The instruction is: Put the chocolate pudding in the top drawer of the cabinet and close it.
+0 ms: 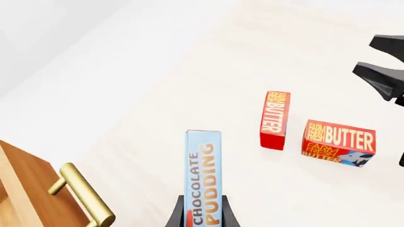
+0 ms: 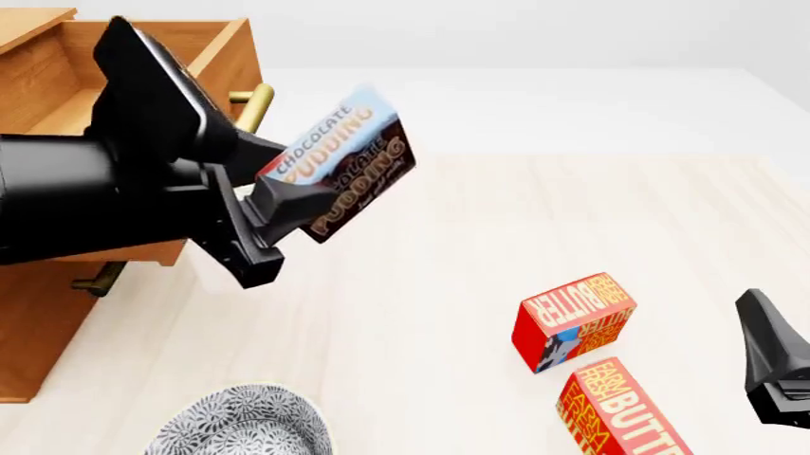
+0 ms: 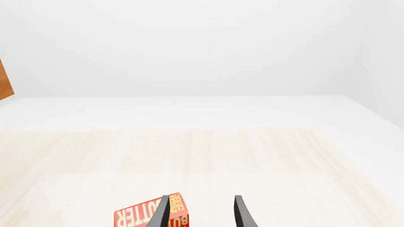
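Chocolate pudding (image 2: 340,163) sits clamped in my left tool (image 2: 281,194), lifted off the worktop (image 2: 506,218) just beside the pulled-out top drawer (image 2: 152,57) of the cabinet (image 2: 38,313). My right tool (image 3: 200,215) is parted with nothing between its fingers, near two butter boxes (image 2: 572,320). Patterned bowl (image 2: 241,427) at near edge.

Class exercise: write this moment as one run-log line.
left gripper: shut on chocolate pudding, lifted | top drawer: open | right gripper: open, empty | butter boxes: on table
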`<action>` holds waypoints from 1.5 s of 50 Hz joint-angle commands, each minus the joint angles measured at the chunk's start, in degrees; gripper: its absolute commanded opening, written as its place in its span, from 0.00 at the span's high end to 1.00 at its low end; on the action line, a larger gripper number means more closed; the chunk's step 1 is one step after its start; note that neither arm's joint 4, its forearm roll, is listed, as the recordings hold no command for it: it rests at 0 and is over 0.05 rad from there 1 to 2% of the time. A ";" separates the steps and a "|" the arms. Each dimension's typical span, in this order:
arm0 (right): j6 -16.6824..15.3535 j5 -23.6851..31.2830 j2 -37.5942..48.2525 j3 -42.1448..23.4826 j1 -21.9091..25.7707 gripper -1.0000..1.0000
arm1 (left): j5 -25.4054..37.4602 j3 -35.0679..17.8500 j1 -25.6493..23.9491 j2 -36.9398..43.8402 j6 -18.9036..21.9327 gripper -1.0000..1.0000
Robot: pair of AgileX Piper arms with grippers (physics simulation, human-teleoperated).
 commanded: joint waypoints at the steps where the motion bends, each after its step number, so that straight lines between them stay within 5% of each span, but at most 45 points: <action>1: 0.00 0.00 -0.01 0.00 -0.01 0.00 | 3.34 -3.74 -0.16 -2.93 1.44 1.00; 16: -0.01 0.00 -0.01 0.00 0.00 0.00 | 7.11 -7.97 3.07 -7.49 6.20 1.00; 29: 0.01 0.00 0.01 0.00 0.01 0.00 | 11.10 -13.45 5.01 -9.33 6.09 1.00; 39: 0.01 0.00 0.01 0.00 0.00 0.00 | 11.63 -13.44 9.69 -13.27 10.38 1.00; 55: 0.01 0.00 0.01 0.00 0.00 0.00 | 12.71 -14.36 12.02 -13.81 11.81 1.00; 75: 0.01 0.00 0.01 0.00 0.01 0.00 | 15.22 -18.45 24.92 -13.28 7.55 1.00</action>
